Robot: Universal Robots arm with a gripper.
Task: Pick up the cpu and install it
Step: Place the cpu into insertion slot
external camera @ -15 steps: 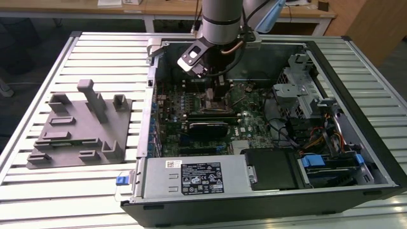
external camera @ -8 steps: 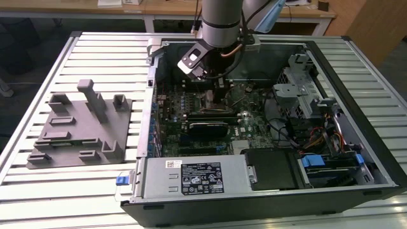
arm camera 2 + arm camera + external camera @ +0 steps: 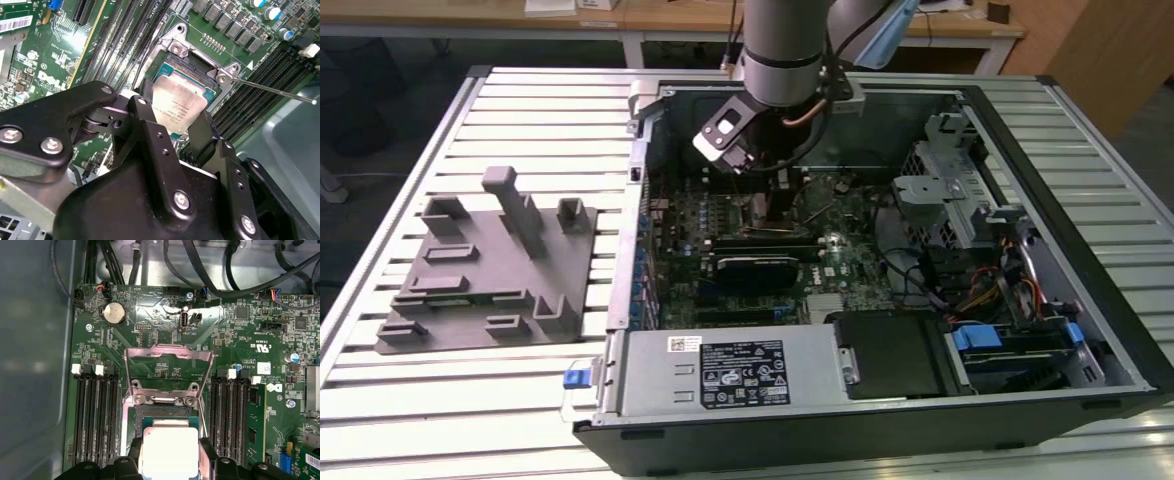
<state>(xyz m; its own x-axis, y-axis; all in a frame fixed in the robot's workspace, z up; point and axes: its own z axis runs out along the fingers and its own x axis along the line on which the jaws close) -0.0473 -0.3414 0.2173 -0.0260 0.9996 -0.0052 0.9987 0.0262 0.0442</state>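
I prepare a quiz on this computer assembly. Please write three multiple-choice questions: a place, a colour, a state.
1. Where is the cpu?
A) on the fixture plate
B) in the pincer, at the socket
C) on the metal cover

2. Fixture plate's colour?
A) red
B) grey
C) yellow

3. The socket's metal cover is:
A) swung open
B) closed
C) missing

Answers: 1B, the fingers flank it at the socket; 2B, it is grey all over; 3A, it stands tilted up off the socket.
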